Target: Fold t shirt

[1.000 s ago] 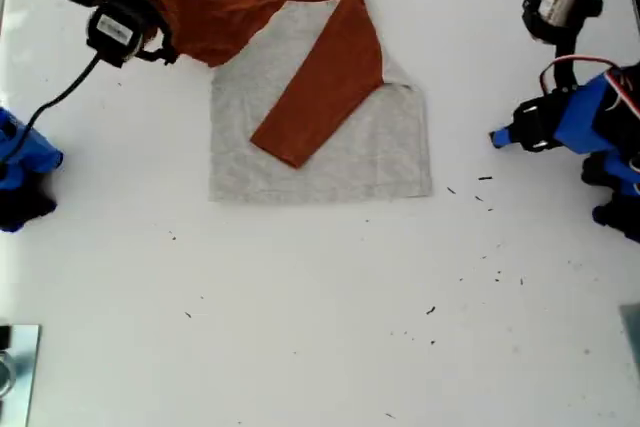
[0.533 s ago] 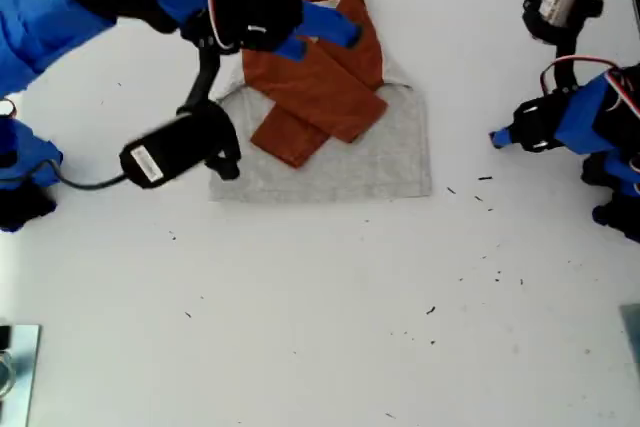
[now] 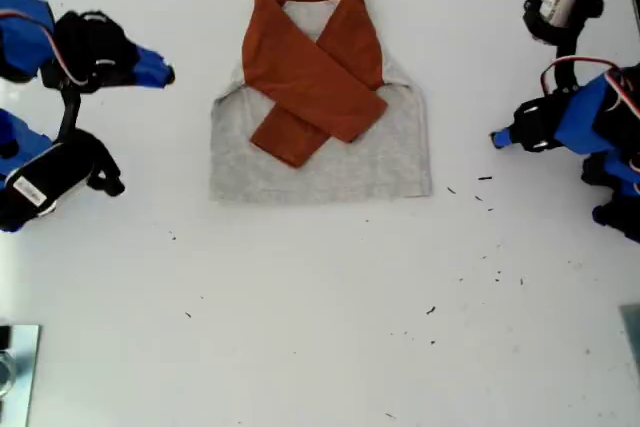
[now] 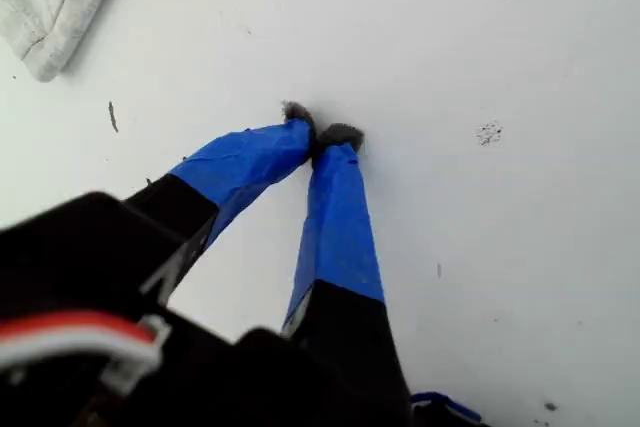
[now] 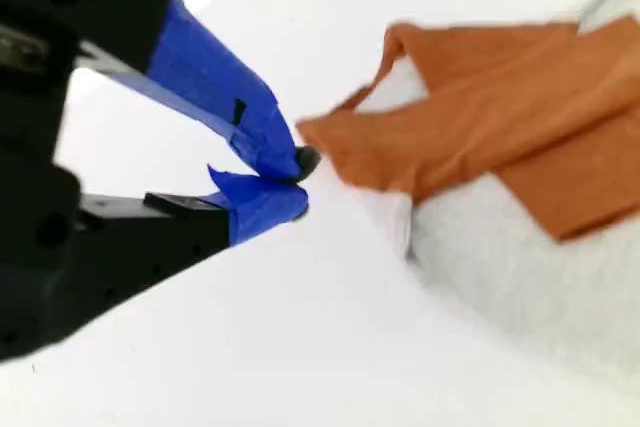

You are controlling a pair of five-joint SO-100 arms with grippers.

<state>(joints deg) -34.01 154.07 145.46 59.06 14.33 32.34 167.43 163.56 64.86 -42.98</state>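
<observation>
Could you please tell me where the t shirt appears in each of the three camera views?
Exterior view: the t shirt lies flat at upper centre, orange sleeves crossed.
First wrist view: only a grey corner shows.
Second wrist view: it lies beyond my second gripper.
Shared landmark: the white table.

Robot lab bench: bare white tabletop (image 3: 300, 327), two blue arms

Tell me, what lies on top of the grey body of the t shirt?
Two rust-orange sleeves lie crossed over the t shirt. The grey fabric beneath them is covered.
</observation>
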